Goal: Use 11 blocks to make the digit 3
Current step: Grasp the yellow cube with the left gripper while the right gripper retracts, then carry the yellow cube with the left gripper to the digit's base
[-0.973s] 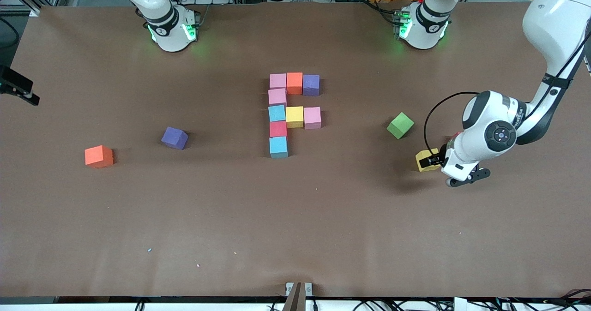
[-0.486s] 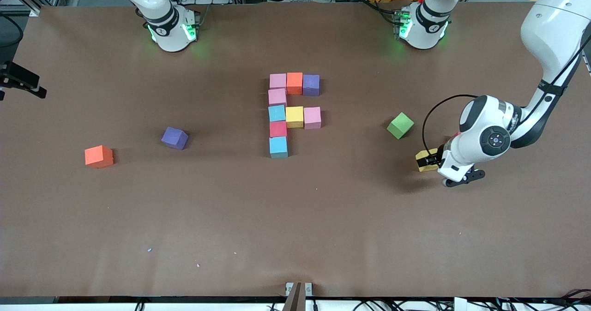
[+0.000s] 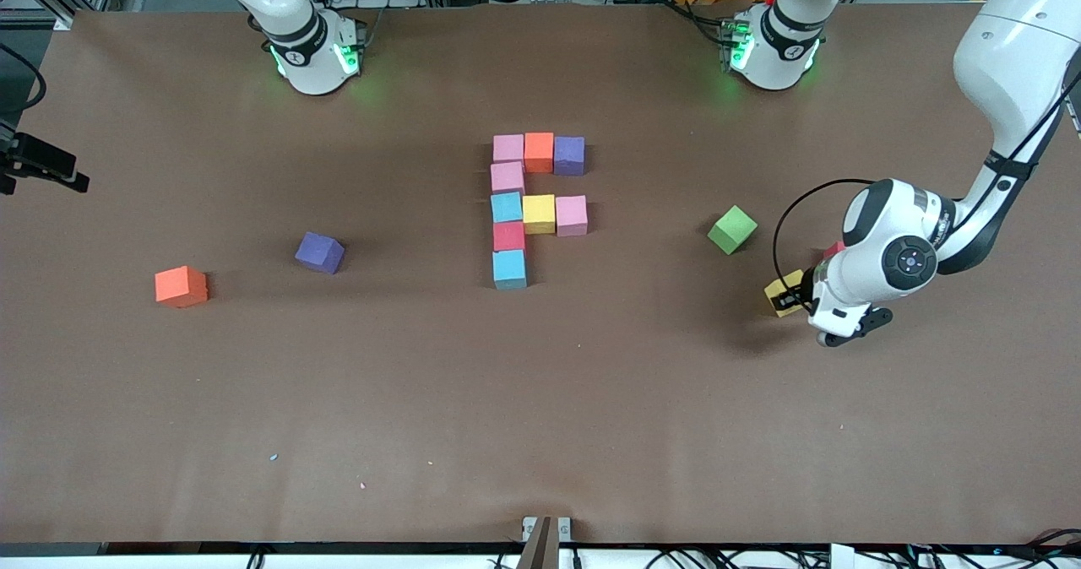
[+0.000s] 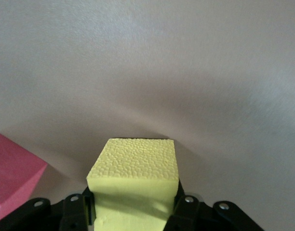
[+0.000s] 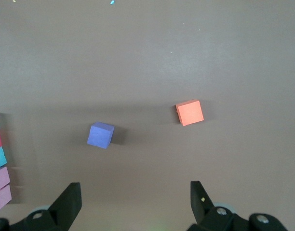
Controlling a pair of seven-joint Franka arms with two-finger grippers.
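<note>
Front view: my left hand (image 3: 792, 300) is closing on the yellow block (image 3: 782, 292) near the counter's (image 3: 540, 400) left-arm end. Left wrist view: fingers still closing around it. Right wrist view: my right hand (image 5: 135, 202) is waiting, fingers apart.

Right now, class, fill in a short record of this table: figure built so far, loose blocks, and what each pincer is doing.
figure: nine touching blocks mid-table, bottom row missing
block being grasped: yellow block, the left pincer closing around it at the left arm's end of the table
beside it: red block
loose blocks: green block; purple block; orange block
right pincer: open, empty, waiting above the table
</note>
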